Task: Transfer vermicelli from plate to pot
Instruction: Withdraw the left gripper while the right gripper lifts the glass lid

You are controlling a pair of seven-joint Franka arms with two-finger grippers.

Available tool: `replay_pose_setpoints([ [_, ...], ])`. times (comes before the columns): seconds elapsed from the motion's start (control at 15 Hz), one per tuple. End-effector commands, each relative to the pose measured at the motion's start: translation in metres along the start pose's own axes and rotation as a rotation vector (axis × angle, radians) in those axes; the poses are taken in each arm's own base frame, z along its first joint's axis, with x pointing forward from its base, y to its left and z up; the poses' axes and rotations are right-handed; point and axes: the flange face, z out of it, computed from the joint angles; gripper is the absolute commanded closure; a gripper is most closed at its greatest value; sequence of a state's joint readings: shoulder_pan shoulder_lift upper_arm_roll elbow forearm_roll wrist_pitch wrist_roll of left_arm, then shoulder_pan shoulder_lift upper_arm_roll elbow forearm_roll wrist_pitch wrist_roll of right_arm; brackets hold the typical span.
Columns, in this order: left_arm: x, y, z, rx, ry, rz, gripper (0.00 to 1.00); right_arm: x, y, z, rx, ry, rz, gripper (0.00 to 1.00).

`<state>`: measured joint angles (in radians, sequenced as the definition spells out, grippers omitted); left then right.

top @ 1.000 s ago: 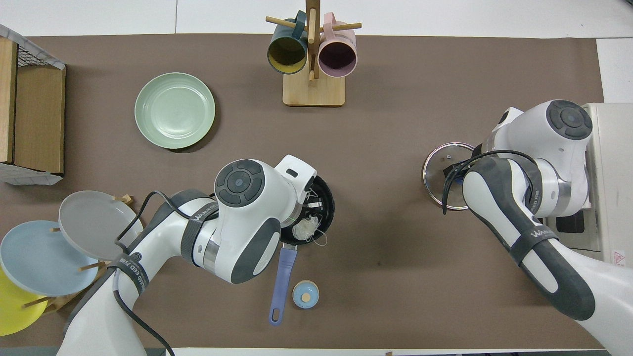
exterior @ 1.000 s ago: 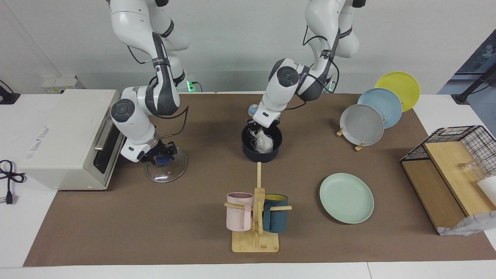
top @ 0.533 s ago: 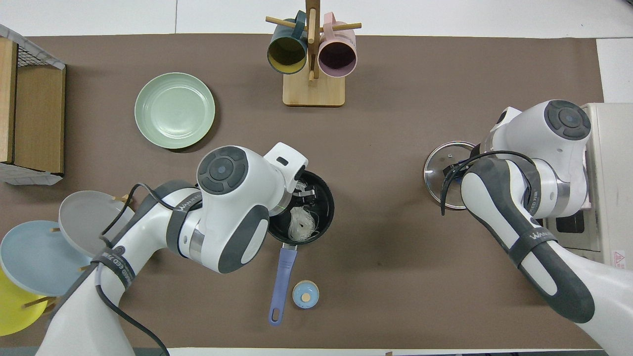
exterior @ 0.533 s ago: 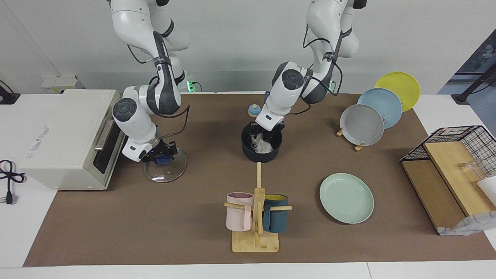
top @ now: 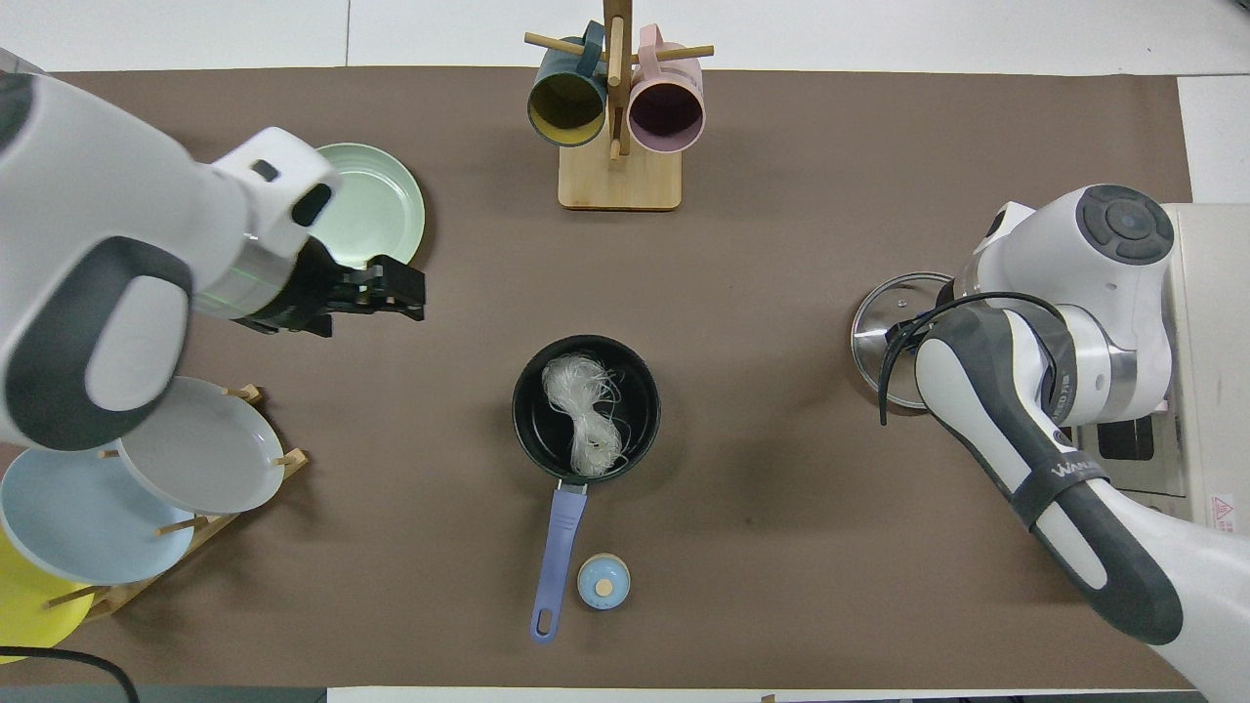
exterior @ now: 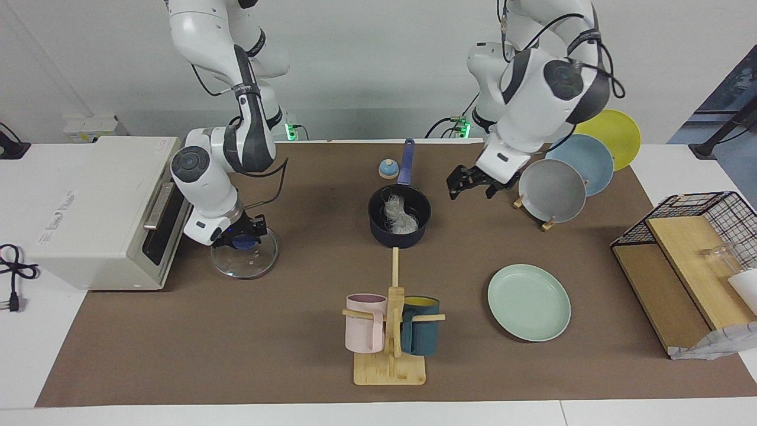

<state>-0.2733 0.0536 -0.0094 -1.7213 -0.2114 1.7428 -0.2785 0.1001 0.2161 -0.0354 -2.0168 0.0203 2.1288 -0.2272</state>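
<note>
Vermicelli (exterior: 399, 214) lies in pot (exterior: 399, 223); plate (exterior: 529, 302) bare. Left claw (exterior: 471, 182) spread, aloft; right claw (exterior: 239, 238) pinches lid knob (exterior: 240, 242). Risk: springy strands overhanging the rim

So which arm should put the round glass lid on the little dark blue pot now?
The right arm, probably. Its jaws are shut on the round glass lid's blue knob. The left arm's jaws hang open and empty, away from it. The white noodles lie in the dark blue pot.
</note>
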Motion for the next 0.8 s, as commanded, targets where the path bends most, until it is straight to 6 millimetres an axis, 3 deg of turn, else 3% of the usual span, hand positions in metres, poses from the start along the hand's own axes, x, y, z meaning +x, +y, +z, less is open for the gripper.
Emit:
replay_pose_setpoints([
  [0.0, -0.01, -0.042, -0.032, 0.062, 0.015, 0.036, 0.0, 0.009, -0.002, -0.032, 0.0, -0.008, -0.01, 0.42],
  [0.13, -0.015, -0.057, -0.045, 0.107, 0.029, 0.026, 0.0, 0.013, -0.005, -0.051, 0.014, -0.014, -0.007, 0.42],
  [0.33, -0.026, -0.08, -0.054, 0.14, 0.018, 0.07, 0.0, 0.02, -0.014, -0.103, 0.089, -0.015, 0.038, 0.42],
  [0.47, -0.027, -0.086, -0.055, 0.14, 0.022, 0.062, 0.0, 0.03, -0.055, -0.128, 0.124, -0.006, 0.088, 0.42],
  [0.73, -0.023, -0.088, -0.067, 0.156, 0.046, 0.051, 0.0, 0.042, -0.178, -0.148, 0.113, 0.047, 0.23, 0.42],
])
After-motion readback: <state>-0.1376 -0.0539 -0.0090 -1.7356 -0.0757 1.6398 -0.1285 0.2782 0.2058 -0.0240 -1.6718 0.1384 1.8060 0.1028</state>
